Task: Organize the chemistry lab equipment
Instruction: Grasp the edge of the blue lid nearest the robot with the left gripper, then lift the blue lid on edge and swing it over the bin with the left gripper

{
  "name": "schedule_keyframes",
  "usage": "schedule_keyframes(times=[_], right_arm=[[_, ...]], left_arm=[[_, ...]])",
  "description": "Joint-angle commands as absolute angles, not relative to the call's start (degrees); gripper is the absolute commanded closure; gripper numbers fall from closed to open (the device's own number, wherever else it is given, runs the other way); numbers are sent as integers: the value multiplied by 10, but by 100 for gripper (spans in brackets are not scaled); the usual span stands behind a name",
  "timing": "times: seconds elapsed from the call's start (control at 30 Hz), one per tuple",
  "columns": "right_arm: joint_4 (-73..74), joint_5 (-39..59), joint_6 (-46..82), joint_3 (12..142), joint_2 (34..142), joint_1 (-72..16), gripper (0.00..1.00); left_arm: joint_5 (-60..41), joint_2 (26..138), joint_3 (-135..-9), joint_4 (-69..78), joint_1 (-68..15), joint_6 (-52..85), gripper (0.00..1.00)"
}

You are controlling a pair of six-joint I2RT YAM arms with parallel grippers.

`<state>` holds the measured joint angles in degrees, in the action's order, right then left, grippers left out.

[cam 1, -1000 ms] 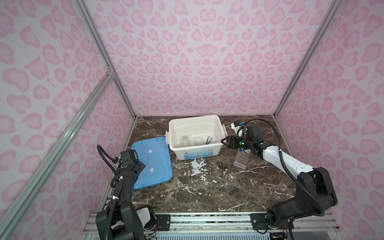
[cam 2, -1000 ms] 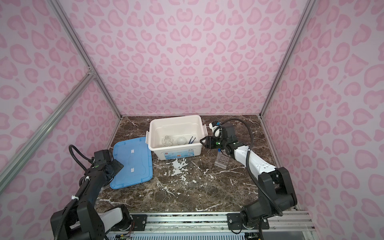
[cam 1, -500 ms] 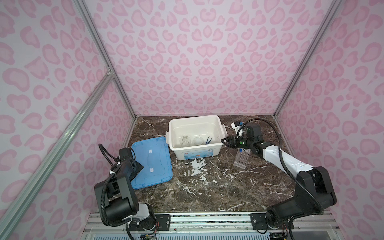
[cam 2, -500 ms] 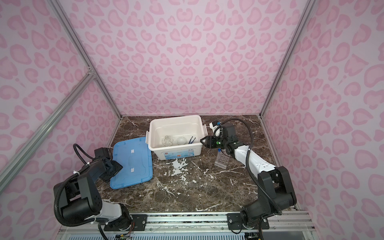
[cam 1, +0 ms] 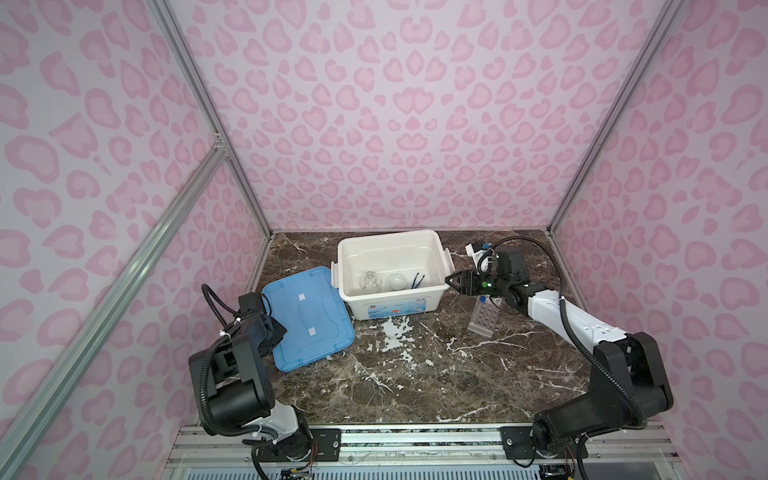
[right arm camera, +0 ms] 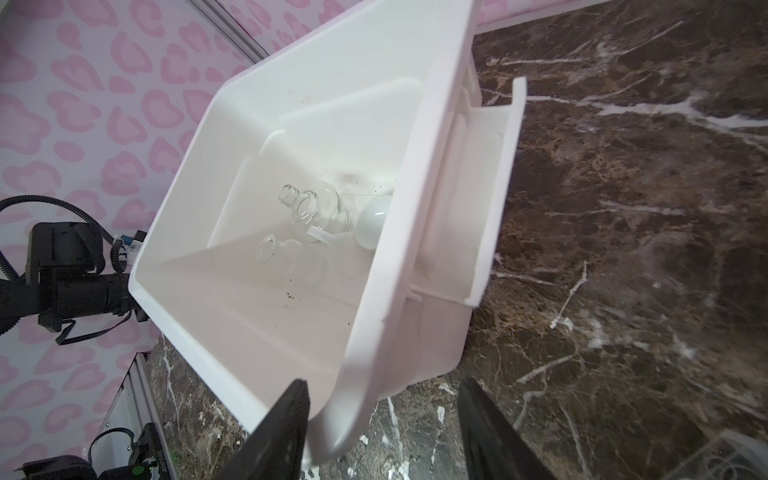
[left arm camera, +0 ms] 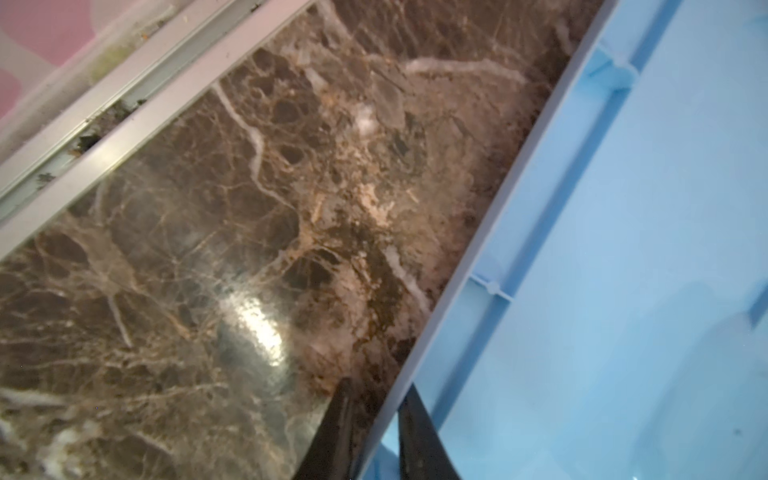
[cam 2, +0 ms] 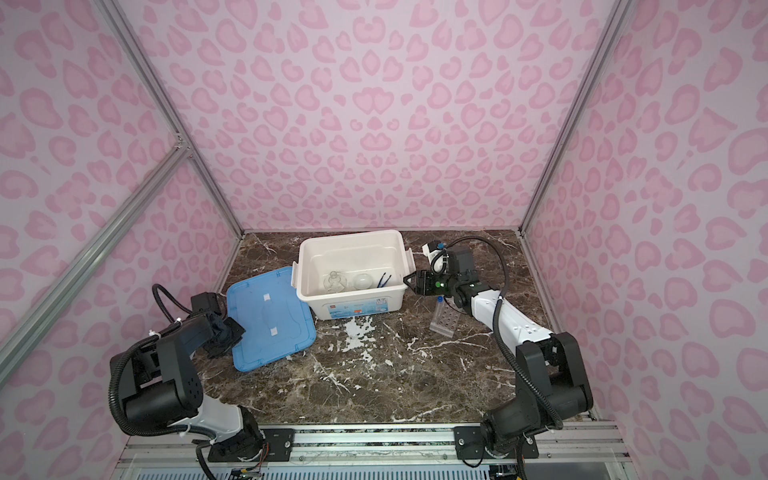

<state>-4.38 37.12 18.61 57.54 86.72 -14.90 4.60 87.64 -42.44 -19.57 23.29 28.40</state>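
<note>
Left claw [left arm camera: 376, 386] narrowed astride blue lid [left arm camera: 623, 249] edge; rack [cam 1: 482, 322] just beside right claw [cam 1: 451, 281].

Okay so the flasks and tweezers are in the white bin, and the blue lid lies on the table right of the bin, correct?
Not quite: the blue lid lies on the table to the left of the white bin, as both top views show. The flasks and tweezers are in the bin.
</note>
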Motion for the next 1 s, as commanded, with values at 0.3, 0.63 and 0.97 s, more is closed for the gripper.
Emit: schedule_keyframes(times=[0.3, 0.63, 0.97], right_arm=[[-45, 367, 185, 576, 873, -147, 41], [-51, 363, 182, 581, 879, -145, 41], [-32, 373, 195, 580, 874, -147, 41]], left_arm=[[35, 866, -437, -224, 198, 271, 96], [51, 793, -453, -256, 175, 270, 96], [75, 645, -482, -307, 171, 277, 96]])
